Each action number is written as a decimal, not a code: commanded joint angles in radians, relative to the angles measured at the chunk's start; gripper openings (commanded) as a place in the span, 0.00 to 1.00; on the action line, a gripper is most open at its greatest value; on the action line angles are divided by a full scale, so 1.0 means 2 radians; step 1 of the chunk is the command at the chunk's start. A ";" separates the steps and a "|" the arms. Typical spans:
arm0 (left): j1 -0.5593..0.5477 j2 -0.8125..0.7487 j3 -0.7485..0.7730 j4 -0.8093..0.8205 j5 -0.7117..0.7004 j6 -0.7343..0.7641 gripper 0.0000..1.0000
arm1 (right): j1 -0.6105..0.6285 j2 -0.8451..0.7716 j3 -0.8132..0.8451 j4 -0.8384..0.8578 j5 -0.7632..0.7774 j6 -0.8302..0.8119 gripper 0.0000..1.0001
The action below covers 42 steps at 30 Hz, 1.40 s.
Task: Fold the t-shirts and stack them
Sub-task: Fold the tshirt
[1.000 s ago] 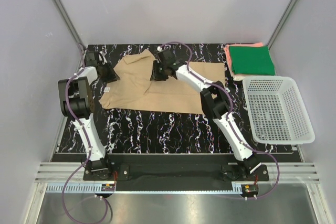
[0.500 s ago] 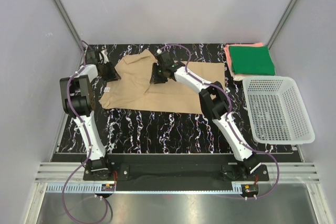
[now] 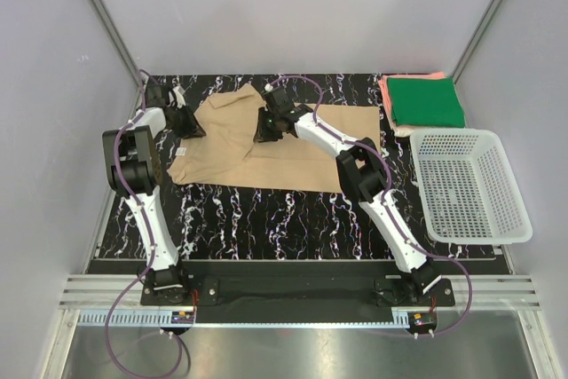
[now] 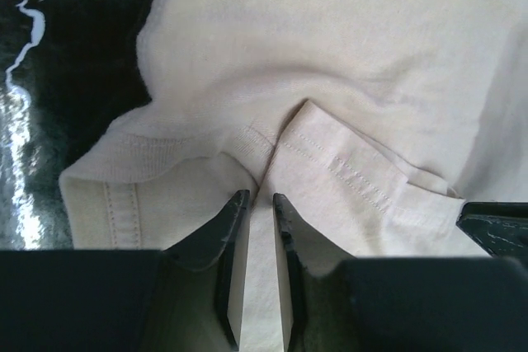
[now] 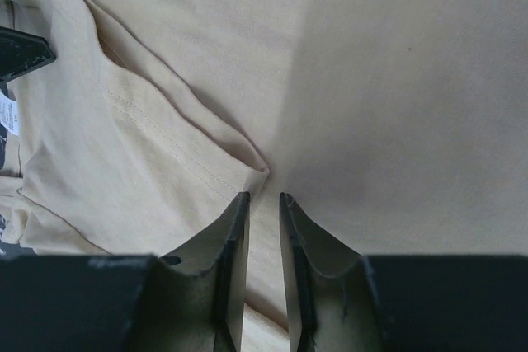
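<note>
The tan t-shirt [image 3: 284, 155] lies partly spread on the black marbled table [image 3: 266, 219], at its far middle. My left gripper [image 3: 191, 123] is at the shirt's left edge; in the left wrist view the jaws [image 4: 260, 197] stand narrow with a ridge of tan cloth [image 4: 330, 55] filling the gap, beside a stitched hem. My right gripper [image 3: 264, 128] is on the shirt's upper middle, its jaws [image 5: 262, 197] likewise narrow around tan cloth [image 5: 396, 80] at a sleeve fold. A folded dark green t-shirt [image 3: 426, 101] rests on a coral-pink one [image 3: 385, 90] at the far right.
A white plastic mesh basket [image 3: 461, 135] stands at the right side of the table, just in front of the folded stack. Grey walls close in the left, back and right. Both arm bases sit on the rail at the near edge.
Both pairs of jaws have narrowed onto the tan cloth. The arms have barely shifted.
</note>
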 commanded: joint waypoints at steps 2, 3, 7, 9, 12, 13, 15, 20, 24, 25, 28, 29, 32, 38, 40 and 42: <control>-0.003 0.012 0.029 0.004 0.037 0.011 0.19 | 0.006 -0.017 0.005 0.014 -0.011 0.000 0.26; -0.002 0.013 0.030 0.004 0.040 0.011 0.18 | 0.005 -0.017 0.005 0.013 -0.009 -0.005 0.26; -0.003 0.016 0.041 -0.005 0.047 0.018 0.18 | 0.005 -0.016 0.011 0.014 -0.021 -0.017 0.30; -0.002 0.017 0.044 -0.006 0.043 0.021 0.17 | 0.006 -0.016 0.013 0.014 -0.022 -0.015 0.31; -0.002 0.023 0.048 -0.009 0.047 0.021 0.12 | 0.005 -0.013 0.017 0.015 -0.025 -0.004 0.31; -0.002 0.025 0.050 -0.009 0.050 0.020 0.10 | 0.006 -0.012 0.017 0.015 -0.025 -0.001 0.31; -0.002 0.027 0.051 -0.009 0.055 0.021 0.03 | 0.006 -0.012 0.015 0.016 -0.023 0.006 0.31; 0.000 0.027 0.054 -0.014 0.056 0.023 0.00 | 0.006 0.007 0.034 0.020 -0.027 0.012 0.32; 0.000 0.029 0.059 -0.016 0.057 0.020 0.00 | 0.006 0.017 0.040 0.020 -0.026 0.019 0.30; 0.000 0.029 0.061 -0.016 0.060 0.019 0.00 | 0.006 0.016 0.039 0.020 -0.026 0.019 0.28; 0.002 0.037 0.073 -0.025 0.058 0.013 0.00 | 0.005 0.016 0.039 0.019 -0.022 0.017 0.26; 0.004 0.038 0.073 -0.026 0.069 0.012 0.00 | 0.005 0.016 0.041 0.020 -0.021 0.017 0.27; 0.004 0.044 0.077 -0.026 0.081 0.013 0.00 | 0.005 0.014 0.041 0.018 -0.020 0.018 0.31; 0.004 0.043 0.065 -0.023 0.082 0.016 0.00 | 0.005 0.000 0.021 0.014 0.010 0.029 0.34; 0.004 0.046 0.063 -0.019 0.086 0.015 0.00 | 0.006 0.005 0.026 0.014 0.007 0.027 0.33; 0.004 0.048 0.065 -0.017 0.093 0.012 0.00 | 0.006 0.008 0.028 0.011 0.008 0.027 0.32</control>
